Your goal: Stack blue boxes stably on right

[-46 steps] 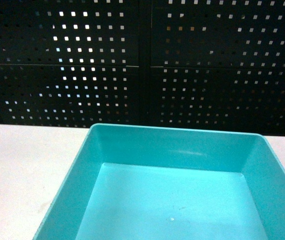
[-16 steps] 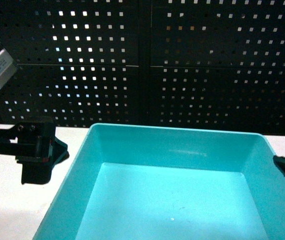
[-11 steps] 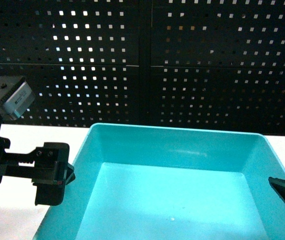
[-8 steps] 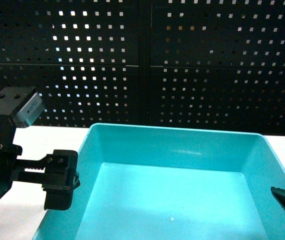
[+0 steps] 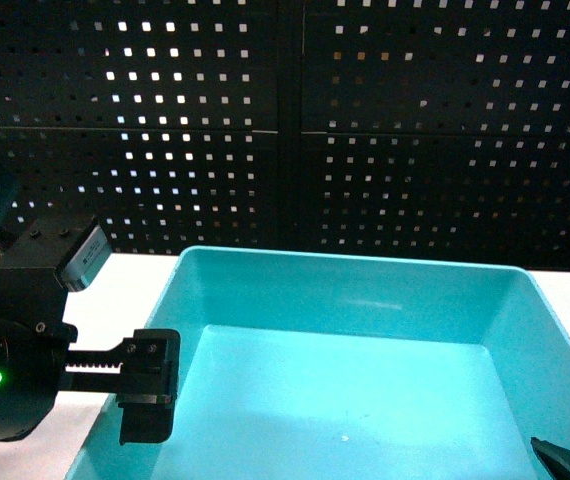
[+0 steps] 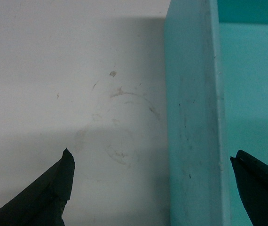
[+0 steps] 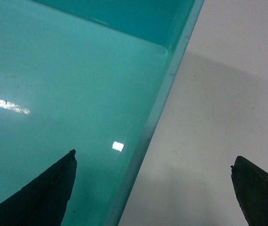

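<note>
The left gripper [image 6: 150,188] hangs over the turquoise tub's [image 5: 365,400] left wall, fingers [image 6: 49,188] wide apart, one over the white surface [image 6: 54,70] and one inside the tub. The tub sits near the back edge, before a dark perforated panel [image 5: 365,120]. The right gripper [image 7: 153,193] straddles the right wall, fingers spread.

Glossy smooth plastic turquoise tub [image 5: 365,400]; matt scuffed white table [image 6: 77,70].
</note>
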Controlling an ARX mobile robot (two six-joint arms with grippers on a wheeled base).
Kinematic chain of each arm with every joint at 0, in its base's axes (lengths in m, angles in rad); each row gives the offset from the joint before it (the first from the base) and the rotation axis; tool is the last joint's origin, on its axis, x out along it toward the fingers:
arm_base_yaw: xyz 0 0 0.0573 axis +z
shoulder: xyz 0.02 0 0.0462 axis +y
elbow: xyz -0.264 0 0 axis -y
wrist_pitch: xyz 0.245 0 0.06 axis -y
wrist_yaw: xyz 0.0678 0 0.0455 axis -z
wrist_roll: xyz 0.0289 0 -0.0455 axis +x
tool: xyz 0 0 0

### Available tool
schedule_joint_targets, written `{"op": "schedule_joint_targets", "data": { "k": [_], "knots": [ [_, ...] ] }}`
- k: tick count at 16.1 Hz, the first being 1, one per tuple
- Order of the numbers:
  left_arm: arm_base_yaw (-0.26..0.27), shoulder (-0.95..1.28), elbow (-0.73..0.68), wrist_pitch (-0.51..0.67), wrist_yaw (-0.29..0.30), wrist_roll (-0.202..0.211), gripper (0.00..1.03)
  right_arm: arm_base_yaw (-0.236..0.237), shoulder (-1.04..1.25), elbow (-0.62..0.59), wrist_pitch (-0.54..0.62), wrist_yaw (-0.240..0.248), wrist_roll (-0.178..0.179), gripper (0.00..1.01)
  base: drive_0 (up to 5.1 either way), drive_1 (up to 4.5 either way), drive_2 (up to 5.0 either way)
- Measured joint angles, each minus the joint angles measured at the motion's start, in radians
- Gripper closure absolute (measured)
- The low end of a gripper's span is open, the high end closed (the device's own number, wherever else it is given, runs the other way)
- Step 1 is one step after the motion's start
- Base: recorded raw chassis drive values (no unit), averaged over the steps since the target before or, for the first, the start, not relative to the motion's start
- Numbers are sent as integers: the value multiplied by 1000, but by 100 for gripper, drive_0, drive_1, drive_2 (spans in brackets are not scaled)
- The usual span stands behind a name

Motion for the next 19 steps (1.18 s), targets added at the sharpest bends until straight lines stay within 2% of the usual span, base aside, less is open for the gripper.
{"op": "schedule_joint_targets", "data": {
  "k": [2, 4, 7, 8, 9, 10, 11, 12, 19],
  "knots": [
    [-5, 10, -1, -1, -2, -5, 5, -1, 15, -2, 21, 0, 2, 3, 0, 0, 0],
    [-14, 10, 0, -5, -2, -20, 5, -6, 24, -2, 32, -1, 5, 17, 0, 0, 0],
    [-53, 10, 6, -33, -23, -58, 5, 2, 34, -2, 50, -3, 16, 55, 0, 0, 0],
    [-56, 10, 8, -36, -28, -77, 5, 8, 36, -5, 57, 5, 20, 66, 0, 0, 0],
    [-56, 10, 11, -50, -43, -114, 5, 14, 36, -9, 63, 11, 23, 78, 0, 0, 0],
    [-56, 9, 14, -57, -50, -143, 5, 13, 37, -12, 69, 3, 64, 89, 0, 0, 0],
    [-56, 8, 18, -66, -66, -166, 5, 14, 40, -19, 82, -2, 103, 94, 0, 0, 0],
    [-56, 5, 19, -80, -68, -190, 5, 14, 40, -21, 87, -2, 116, 94, 0, 0, 0],
    [-134, -4, 15, -138, -97, -418, 5, 34, 47, -51, 147, 14, 126, 94, 0, 0, 0]
  ]
}}
